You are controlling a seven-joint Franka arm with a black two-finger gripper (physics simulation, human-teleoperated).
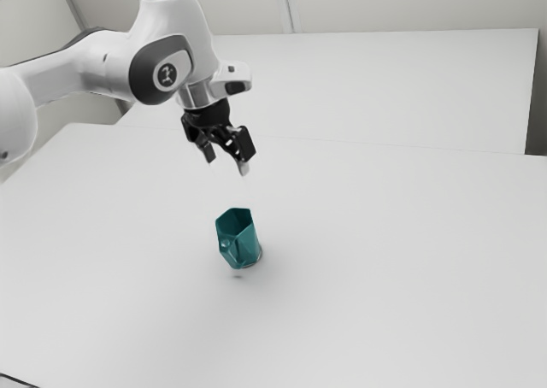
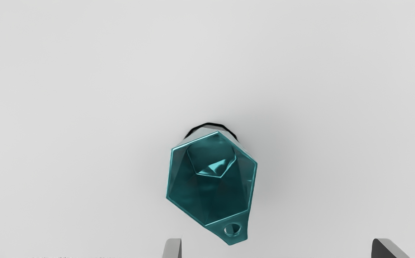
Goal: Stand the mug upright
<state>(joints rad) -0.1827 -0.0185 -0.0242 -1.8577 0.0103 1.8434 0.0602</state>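
Mug (image 1: 239,244) on the table (image 1: 385,260), mouth toward the end effector (image 1: 227,164) above, its two fingers (image 2: 172,249) apart.

Arm (image 1: 96,63) extends from the exterior view's left, wrist (image 1: 198,94) bent downward; black gripper (image 1: 227,165) hangs, its two fingers (image 2: 172,248) standing wide apart.

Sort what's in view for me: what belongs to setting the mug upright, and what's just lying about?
For the job:
- teal faceted mug
- black two-finger gripper, open above it

Lying about:
- thin black line, possibly a cable, exterior view's lower left corner
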